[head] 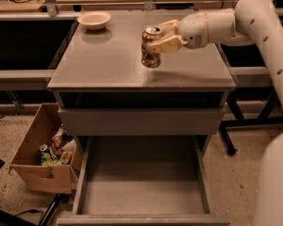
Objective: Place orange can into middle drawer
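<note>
The orange can [150, 51] is upright over the middle of the grey cabinet top [104, 65], its silver top showing. My gripper [157, 36] reaches in from the right and is shut on the can's upper part, one cream finger [166, 44] across its front. The can's base seems just above the surface. The middle drawer [141, 197] is pulled out wide open below the cabinet front, with a bare grey floor and low side walls.
A cream bowl [94, 19] sits at the back left of the cabinet top. A closed grey drawer front [141, 121] is above the open drawer. A brown cardboard box [40, 166] with litter stands on the floor at the left. My white arm [269, 41] fills the right side.
</note>
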Controlling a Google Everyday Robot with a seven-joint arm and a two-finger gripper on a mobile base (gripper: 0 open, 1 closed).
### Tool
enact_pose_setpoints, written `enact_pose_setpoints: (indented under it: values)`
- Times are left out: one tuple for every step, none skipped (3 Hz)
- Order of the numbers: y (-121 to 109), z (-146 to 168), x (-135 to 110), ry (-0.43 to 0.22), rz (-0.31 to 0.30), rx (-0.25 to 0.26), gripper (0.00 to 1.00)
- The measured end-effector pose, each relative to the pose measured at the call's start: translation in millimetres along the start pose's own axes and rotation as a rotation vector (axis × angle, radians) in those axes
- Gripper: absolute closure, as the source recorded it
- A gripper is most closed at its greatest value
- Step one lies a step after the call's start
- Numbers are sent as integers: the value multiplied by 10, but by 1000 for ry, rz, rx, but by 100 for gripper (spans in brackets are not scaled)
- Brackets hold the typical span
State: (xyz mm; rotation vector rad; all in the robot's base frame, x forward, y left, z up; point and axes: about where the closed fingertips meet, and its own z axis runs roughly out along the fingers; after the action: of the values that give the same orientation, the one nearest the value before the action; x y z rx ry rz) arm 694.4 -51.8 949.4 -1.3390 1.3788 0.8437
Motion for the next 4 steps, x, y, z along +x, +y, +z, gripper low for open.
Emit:
enact_pose_setpoints:
  values:
    - [429,-441,-605,-12,-107,94,100]
    - [973,-593,-1080,-37,-225,167,100]
    - [1391,-664,-647,-5,-190,186,100]
    - [1670,-584,170,63,-84,201,100]
